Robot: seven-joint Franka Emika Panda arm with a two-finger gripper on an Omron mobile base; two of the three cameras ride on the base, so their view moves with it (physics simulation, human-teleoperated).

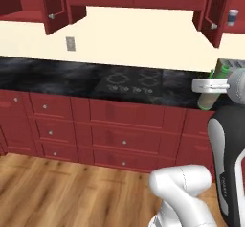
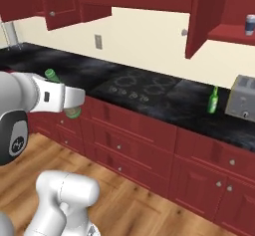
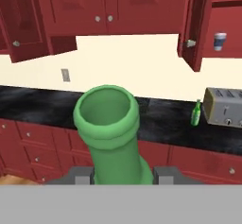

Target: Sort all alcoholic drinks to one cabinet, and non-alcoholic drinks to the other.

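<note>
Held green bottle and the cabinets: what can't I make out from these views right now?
- Held green bottle: label hidden; hand view looks down its mouth, tool covers its body from the base views.
- Left cabinet: interior cut off by frame edge.
- Cup on right shelf: too small to read.

Black marble countertop point(image 2: 89, 75) runs across mid frame over red drawers. On it: built-in cooktop point(image 2: 142, 86) at centre, grey toaster point(image 2: 242, 101) at right edge, bright green bottle point(image 2: 213, 100) upright just left of the toaster, apart from it. Open cabinet shelf point(image 2: 231, 33) upper right carries a white cup point(image 2: 250, 25) with dark sleeve.
</note>
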